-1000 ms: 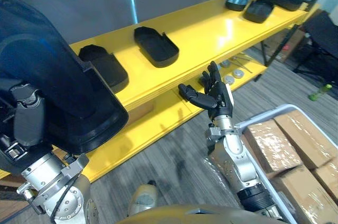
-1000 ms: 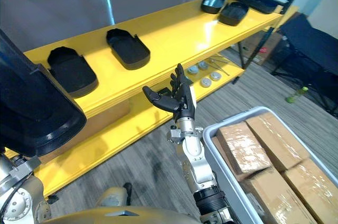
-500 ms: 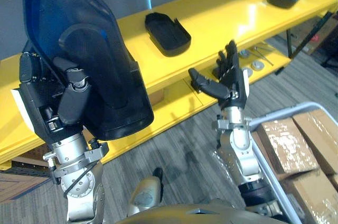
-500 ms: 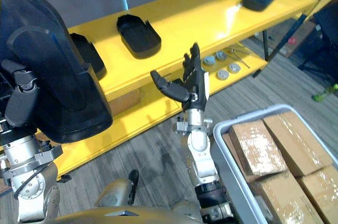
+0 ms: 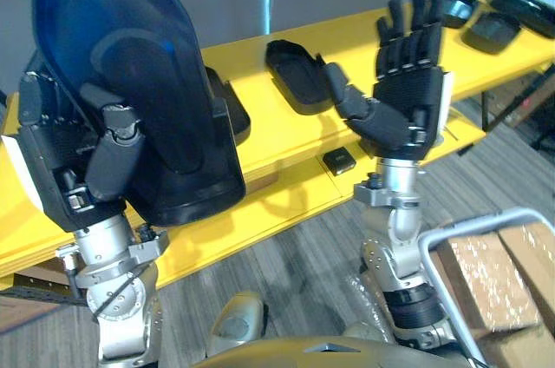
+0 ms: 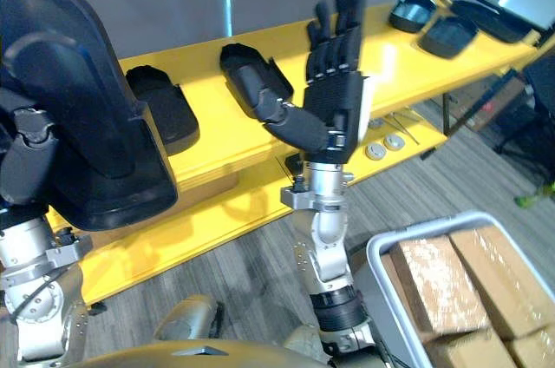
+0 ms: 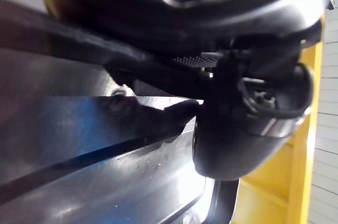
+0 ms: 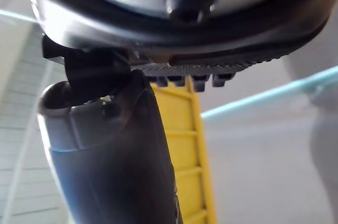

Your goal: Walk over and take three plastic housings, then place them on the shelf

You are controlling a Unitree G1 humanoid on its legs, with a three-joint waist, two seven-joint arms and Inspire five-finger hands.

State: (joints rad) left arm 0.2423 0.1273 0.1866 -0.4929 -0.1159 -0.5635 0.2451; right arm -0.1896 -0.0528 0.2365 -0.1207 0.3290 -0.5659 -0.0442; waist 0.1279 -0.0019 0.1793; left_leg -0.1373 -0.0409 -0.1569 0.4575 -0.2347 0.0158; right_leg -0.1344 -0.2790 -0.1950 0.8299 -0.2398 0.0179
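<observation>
Left eye view: your left hand [image 5: 78,173] stays clamped on the large black plastic housing [image 5: 121,64], now lifted upright before the yellow shelf [image 5: 269,134]; your right hand [image 5: 403,103] has risen, fingers spread, empty. Placement looks imminent.

The shelf top [image 6: 395,60] lies bare past the middle housing [image 6: 245,62] — far housings [image 6: 447,36] (right end) bound it.
</observation>
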